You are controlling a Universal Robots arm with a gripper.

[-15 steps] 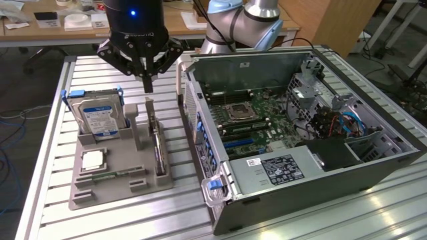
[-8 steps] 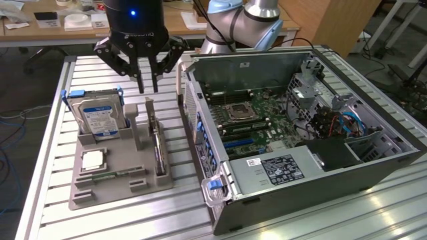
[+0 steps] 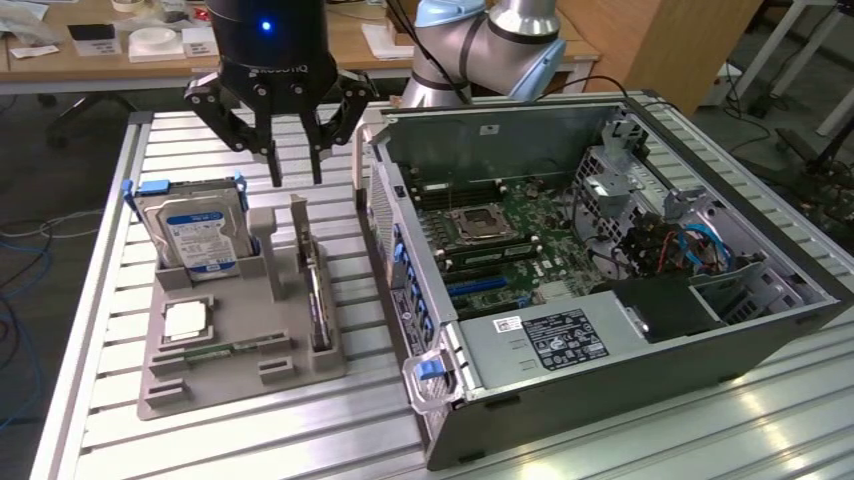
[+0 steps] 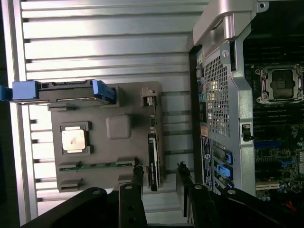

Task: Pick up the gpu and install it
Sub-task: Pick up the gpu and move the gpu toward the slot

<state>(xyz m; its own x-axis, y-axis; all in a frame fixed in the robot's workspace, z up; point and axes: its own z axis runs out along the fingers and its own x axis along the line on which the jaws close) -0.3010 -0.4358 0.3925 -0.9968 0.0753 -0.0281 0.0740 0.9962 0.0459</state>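
Gripper [image 3: 296,178] hangs over the gray holder tray [image 3: 200,385] on the table [image 3: 160,150], fingers [image 3: 276,165] apart and empty. We see the gpu [image 3: 316,300] on edge in the tray just below them, its long axis parallel to the PC case [image 3: 601,330] and running through the finger gap.

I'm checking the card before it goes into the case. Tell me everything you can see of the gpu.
The gpu is a thin, flat, dark card standing on its long edge in a slot of the grey holder tray, along the side nearest the open computer case. A silvery metal piece, seemingly its bracket, sits at the end nearer the hard drive. Only the tray touches it. The gripper hangs above it, jaws apart, clear of the card.
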